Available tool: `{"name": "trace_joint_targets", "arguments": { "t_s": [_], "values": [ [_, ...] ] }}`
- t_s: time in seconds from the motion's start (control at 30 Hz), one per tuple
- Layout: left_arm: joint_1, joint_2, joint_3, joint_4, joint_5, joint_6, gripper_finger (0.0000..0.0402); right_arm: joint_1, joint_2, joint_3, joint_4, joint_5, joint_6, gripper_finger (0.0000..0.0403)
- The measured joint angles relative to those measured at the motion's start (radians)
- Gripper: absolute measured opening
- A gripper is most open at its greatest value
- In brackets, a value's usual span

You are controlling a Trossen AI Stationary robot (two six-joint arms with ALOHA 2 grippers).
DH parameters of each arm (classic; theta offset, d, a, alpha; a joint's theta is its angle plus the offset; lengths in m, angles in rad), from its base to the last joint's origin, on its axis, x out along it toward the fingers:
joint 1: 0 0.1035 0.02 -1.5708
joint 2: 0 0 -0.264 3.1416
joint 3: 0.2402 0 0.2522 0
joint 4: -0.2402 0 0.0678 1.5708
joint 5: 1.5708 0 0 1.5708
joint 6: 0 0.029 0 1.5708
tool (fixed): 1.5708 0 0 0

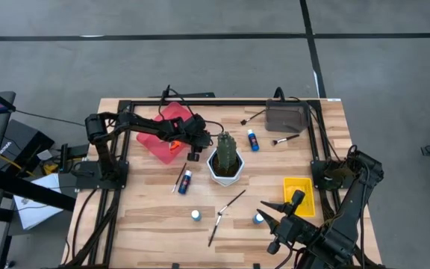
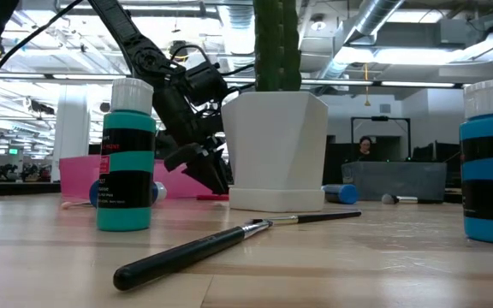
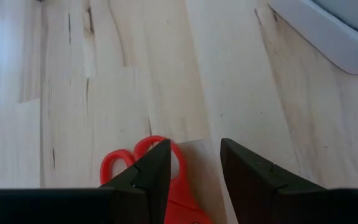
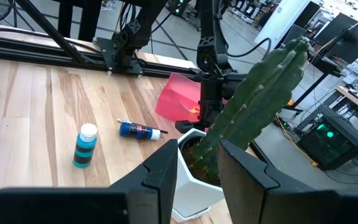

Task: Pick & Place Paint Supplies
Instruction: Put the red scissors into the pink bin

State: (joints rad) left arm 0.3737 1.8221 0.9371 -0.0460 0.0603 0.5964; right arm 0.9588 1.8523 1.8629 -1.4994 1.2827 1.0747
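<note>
**Scissors under the left fingers, close to the cactus pot**

While I hold the left gripper [image 1: 195,155] low over the table [image 1: 148,217], the orange-handled scissors [image 3: 143,163] lie directly beneath it. In the left wrist view their handle loops stick out past the fingertip [image 3: 156,168] and the blades run back under the jaws, so the long axis follows my reach. The fingers stand partly apart with bare wood in the gap; they grip nothing. The right gripper [image 1: 282,223] waits well apart at the near right, fingers also parted and empty, so the left arm is plainly nearer. Edges matter here: the white cactus pot [image 1: 225,170] sits just beside the gripper on one side, the pink bin [image 1: 159,134] just behind. I judge the freest way out is straight up. A blue paint bottle [image 1: 186,181] lies nearby towards me.
</note>
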Motion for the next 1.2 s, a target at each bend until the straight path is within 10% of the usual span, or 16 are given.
{"name": "trace_joint_targets", "arguments": {
  "t_s": [1.2],
  "values": [
    [-0.016,0.007,0.074,-0.154,-0.025,0.159,0.0131,-0.006,0.0,0.0,0.0,-0.003,0.0,0.0108]
  ]
}}
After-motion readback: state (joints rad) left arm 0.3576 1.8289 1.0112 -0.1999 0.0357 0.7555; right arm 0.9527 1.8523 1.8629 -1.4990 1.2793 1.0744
